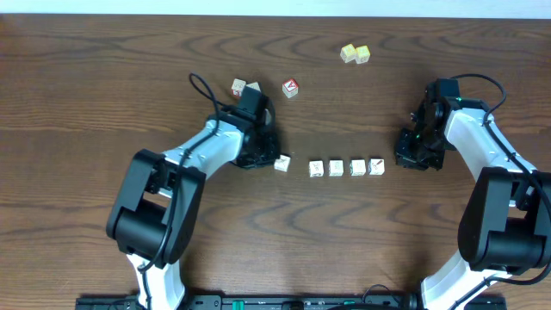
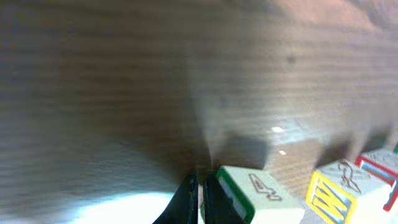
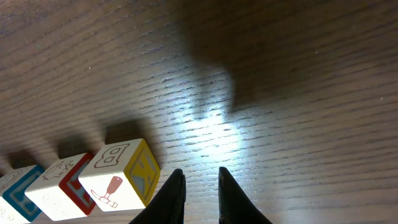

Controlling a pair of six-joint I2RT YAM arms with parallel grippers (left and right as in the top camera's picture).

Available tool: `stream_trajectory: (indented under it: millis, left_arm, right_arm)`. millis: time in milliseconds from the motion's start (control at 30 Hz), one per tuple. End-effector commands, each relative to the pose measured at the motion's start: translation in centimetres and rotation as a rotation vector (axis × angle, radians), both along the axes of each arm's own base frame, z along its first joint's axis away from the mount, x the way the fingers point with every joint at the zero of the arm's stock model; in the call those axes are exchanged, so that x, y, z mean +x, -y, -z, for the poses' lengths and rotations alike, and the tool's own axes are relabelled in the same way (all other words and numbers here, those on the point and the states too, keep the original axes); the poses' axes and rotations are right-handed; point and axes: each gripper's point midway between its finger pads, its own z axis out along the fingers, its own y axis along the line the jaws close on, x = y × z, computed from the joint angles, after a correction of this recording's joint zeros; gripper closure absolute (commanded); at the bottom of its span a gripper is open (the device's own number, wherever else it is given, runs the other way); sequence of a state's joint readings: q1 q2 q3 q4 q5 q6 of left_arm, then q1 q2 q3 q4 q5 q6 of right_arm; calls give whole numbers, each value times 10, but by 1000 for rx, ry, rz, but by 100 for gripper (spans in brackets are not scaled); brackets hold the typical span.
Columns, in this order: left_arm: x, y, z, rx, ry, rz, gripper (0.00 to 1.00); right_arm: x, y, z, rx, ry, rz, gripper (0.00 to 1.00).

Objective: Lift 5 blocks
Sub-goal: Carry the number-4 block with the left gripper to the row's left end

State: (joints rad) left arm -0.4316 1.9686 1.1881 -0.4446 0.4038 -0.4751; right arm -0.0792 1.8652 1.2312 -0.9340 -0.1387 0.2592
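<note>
Blurred block [image 2: 258,198], cropped at bottom edge.

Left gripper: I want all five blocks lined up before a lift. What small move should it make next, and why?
Probably push the stray block with the shut left gripper toward the row of four blocks until they touch. A gap separates them, the gripper sits on the block's outer side, and the right gripper, narrowly parted, stands off the row's far end.

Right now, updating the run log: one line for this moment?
blocks: all five on table | left gripper: shut, beside end block | right gripper: slightly open, empty
</note>
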Motion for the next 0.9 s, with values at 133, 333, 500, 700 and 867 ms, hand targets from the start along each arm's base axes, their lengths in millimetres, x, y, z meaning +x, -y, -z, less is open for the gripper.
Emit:
stream_trajectory:
  millis: [133, 333, 500, 700, 867]
  left_arm:
    - [-6, 3, 10, 45, -23, -14, 93]
    - [-10, -5, 14, 86, -63, -91, 93]
    - [-19, -7, 15, 93, -110, -103, 93]
    - [-23, 0, 12, 49, -134, -91, 93]
    - [-23, 0, 12, 48, -135, -91, 93]
  right_arm:
    - [-3, -3, 1, 2, -10, 1, 83]
    - [-4, -3, 3, 2, -13, 1, 82]
    - [-3, -3, 3, 2, -10, 1, 81]
    - [-3, -3, 3, 2, -7, 1, 81]
    - [-4, -3, 4, 2, -10, 1, 83]
